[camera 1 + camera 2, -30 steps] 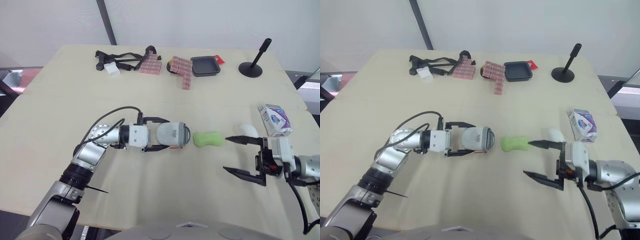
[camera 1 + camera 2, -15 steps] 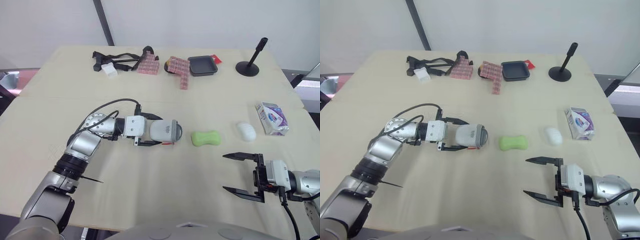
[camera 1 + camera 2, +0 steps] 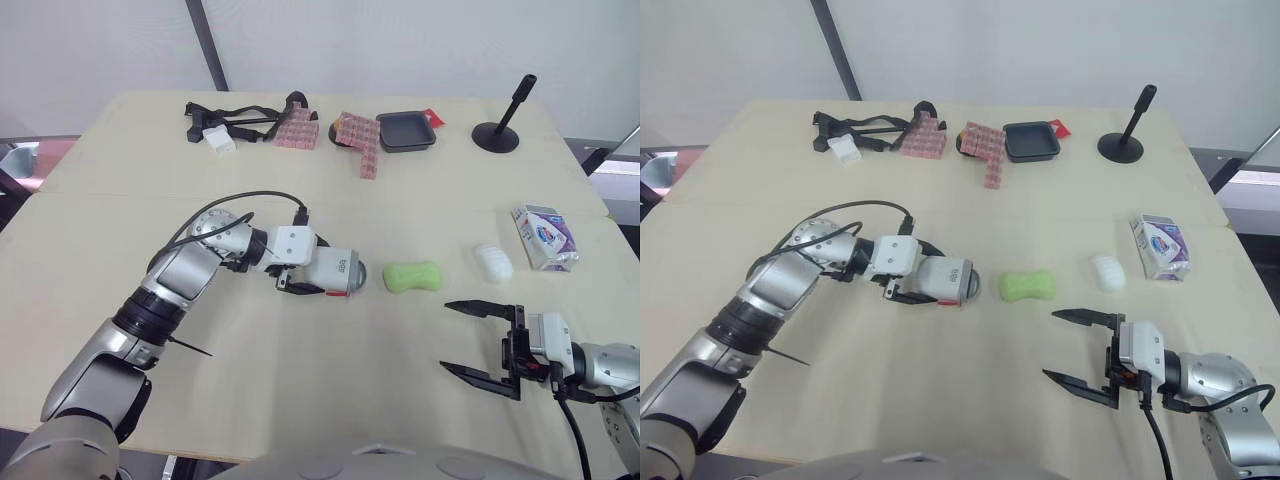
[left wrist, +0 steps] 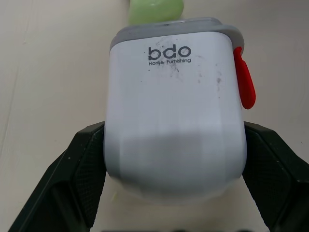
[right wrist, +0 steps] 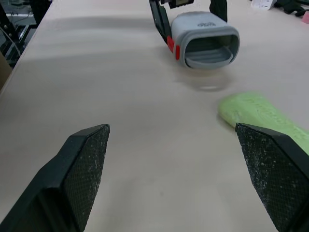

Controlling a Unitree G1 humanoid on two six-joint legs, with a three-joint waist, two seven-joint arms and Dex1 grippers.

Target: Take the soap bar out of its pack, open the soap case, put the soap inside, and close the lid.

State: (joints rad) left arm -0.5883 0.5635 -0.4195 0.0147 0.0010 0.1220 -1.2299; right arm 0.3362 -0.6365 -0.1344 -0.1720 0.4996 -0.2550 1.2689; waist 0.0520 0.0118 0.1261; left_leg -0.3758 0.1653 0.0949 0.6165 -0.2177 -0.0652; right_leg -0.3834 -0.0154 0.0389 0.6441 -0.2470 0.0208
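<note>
My left gripper [image 3: 312,272] is shut on the white and grey soap case [image 3: 337,273], which has a red latch [image 4: 244,82] and lies on its side low over the table. The case's open mouth [image 5: 208,44] faces the green soap bar [image 3: 413,276], a short gap to its right. Farther right a white oval piece [image 3: 492,262] lies beside the white and purple soap pack [image 3: 545,238]. Near the front right my right gripper [image 3: 446,336] stands open and empty, its fingers pointing at the soap from a distance.
Along the table's far edge lie black straps with a white piece [image 3: 228,127], pink blocks [image 3: 362,142], a black tray [image 3: 408,131] and a black stand [image 3: 502,130]. The table's front edge runs just below my right gripper.
My right gripper has drawn back from beside the white oval piece toward the front edge. The left arm has lowered the case slightly.
</note>
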